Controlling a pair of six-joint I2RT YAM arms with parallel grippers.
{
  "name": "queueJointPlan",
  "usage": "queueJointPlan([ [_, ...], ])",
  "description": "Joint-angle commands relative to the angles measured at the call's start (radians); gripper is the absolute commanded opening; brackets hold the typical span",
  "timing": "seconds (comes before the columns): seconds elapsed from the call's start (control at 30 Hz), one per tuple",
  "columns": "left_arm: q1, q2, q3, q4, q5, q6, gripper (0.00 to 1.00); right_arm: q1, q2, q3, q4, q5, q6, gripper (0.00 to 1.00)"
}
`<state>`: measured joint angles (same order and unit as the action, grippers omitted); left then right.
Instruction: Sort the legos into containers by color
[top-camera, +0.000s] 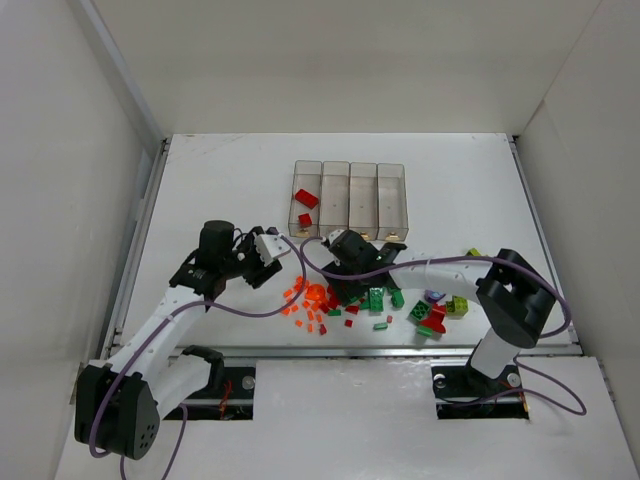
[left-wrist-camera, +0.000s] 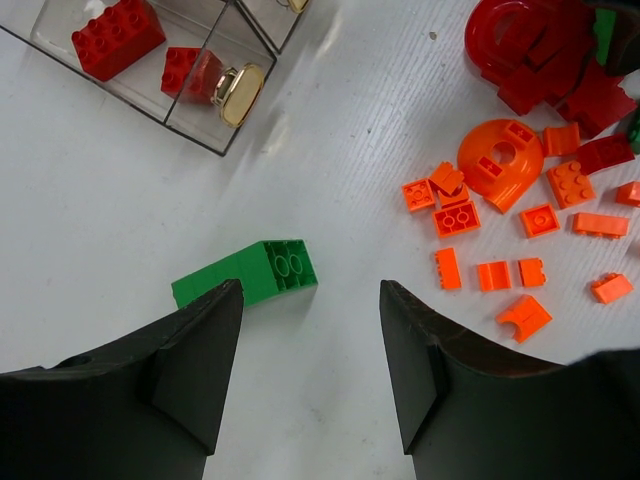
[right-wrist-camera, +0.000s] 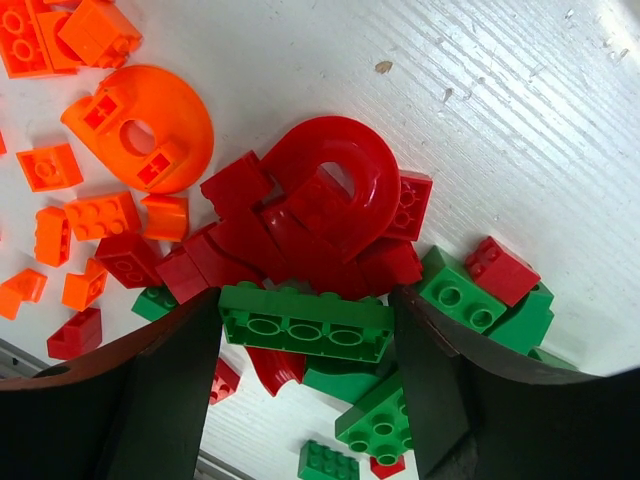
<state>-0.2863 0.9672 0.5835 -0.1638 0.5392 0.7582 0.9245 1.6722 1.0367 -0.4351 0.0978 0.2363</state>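
The right fingers pinch a flat green lego between them (left fingers gape, empty).

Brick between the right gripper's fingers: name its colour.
Green brick; right wrist view shows it best.

Nothing legible in any view, no lettering, brand or number, studs of the flat green plastic brick at 6 o'clock unreadable.

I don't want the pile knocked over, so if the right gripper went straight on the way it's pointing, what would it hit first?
The right gripper would meet the long green brick first; it spans the jaws, apparently touching both. Red bricks lie just beyond, depth unclear.
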Motion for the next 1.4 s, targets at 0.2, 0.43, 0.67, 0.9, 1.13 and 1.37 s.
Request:
queueJointPlan([
  [0.2,0.001,-0.019,-0.016,0.021,-0.001,0.003,0.54,0.011,-0.015,0.034,-0.017,0.028,0.008,0.53],
  [0.43,0.001,-0.028,-0.016,0.032,-0.012,-0.008,0.54,0.011,-0.129,0.097,-0.047,0.132,0.017,0.49],
  [0.67,0.001,-0.028,-0.025,0.156,-0.116,-0.193,0.54,-0.094,-0.125,0.232,-0.013,0.103,-0.018,0.48],
  [0.9,0.01,-0.038,-0.044,0.191,-0.139,-0.218,0.54,-0.246,0.142,0.512,0.053,-0.001,-0.1,0.48],
  [1.13,0.03,-0.028,-0.034,0.21,-0.139,-0.218,0.57,-0.317,0.443,0.874,-0.003,-0.032,-0.18,0.48],
  [1.37,0.076,-0.019,-0.034,0.221,-0.139,-0.227,0.6,-0.326,0.555,1.006,-0.034,-0.052,-0.224,0.6],
])
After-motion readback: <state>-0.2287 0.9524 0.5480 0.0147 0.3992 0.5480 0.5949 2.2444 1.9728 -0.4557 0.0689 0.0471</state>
